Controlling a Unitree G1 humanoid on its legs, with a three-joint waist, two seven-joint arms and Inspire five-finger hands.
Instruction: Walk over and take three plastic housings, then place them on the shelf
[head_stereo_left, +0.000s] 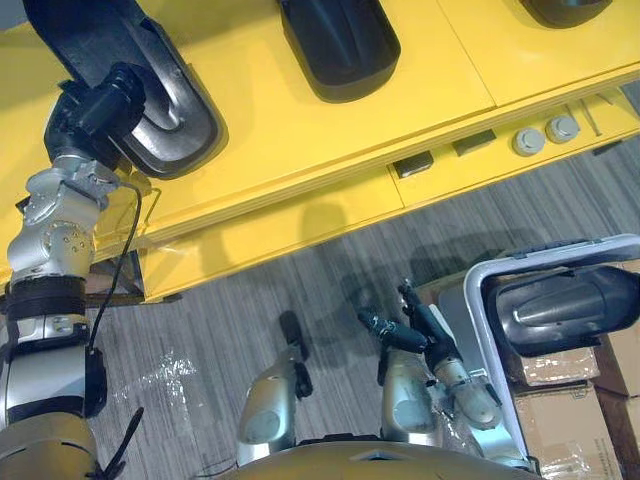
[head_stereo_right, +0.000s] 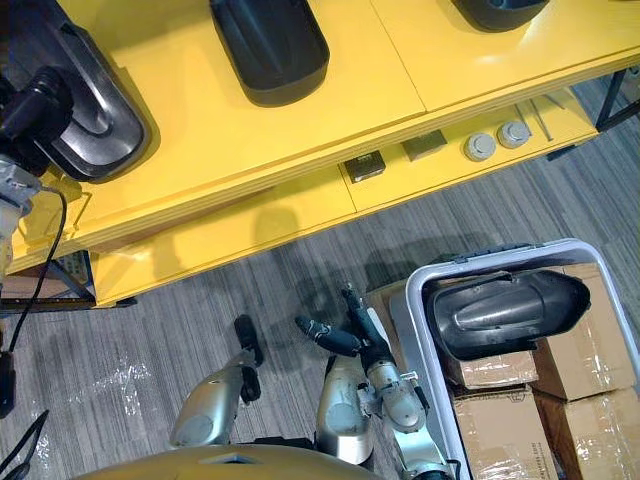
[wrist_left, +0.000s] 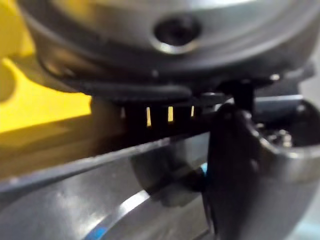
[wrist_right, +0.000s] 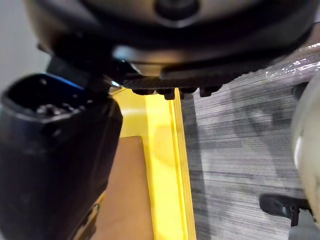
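Housing (head_stereo_left: 185, 120): black moulded plastic shell lying at the left end of the yellow shelf (head_stereo_left: 300, 150), its rim pinched by fingers and thumb of the left hand (head_stereo_left: 105, 105); probably light, stiff and slick, best held by that rim; right hand (head_stereo_left: 420, 330) hangs loosely spread.

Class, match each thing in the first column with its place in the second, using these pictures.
Things:
1. left hand
2. right hand
3. grey discs
4. cardboard boxes

Places:
A. in the white bin, under a dark housing
B. on the lower ledge of the shelf
C. gripping the leftmost housing on the shelf
D. low above the floor, beside the bin

Pairs: 1-C, 2-D, 3-B, 4-A.
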